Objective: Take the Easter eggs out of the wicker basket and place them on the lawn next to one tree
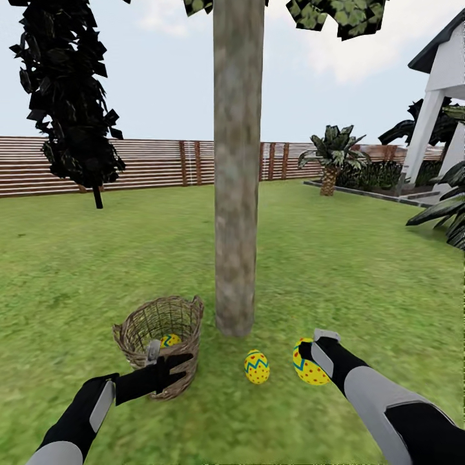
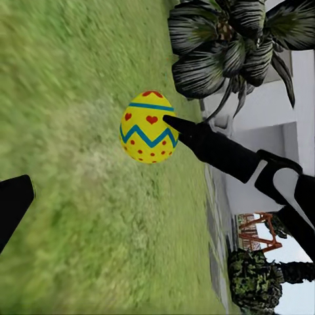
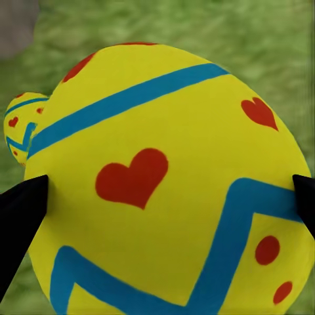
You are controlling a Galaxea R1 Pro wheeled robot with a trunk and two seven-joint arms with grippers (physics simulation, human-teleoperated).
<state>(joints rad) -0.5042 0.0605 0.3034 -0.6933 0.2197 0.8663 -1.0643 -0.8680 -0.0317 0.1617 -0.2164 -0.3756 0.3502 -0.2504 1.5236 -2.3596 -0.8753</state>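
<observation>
Lawn point(image 1: 361, 258): mottled green grass, flat, running back to slat fence point(image 1: 148, 165). Tree point(image 1: 237, 194) trunk rooted mid-lawn, upright. Basket point(image 1: 161, 332) sitting on grass just left of trunk base, near but apart. One egg point(image 1: 257, 367) standing on grass in front of trunk, btwn basket & 2nd egg point(image 1: 310, 363). 2nd egg low at grass to the right; touching ground or not – can't tell. Palm point(image 1: 330, 161) far back right, dark thin tree point(image 1: 71, 97) back left.
</observation>
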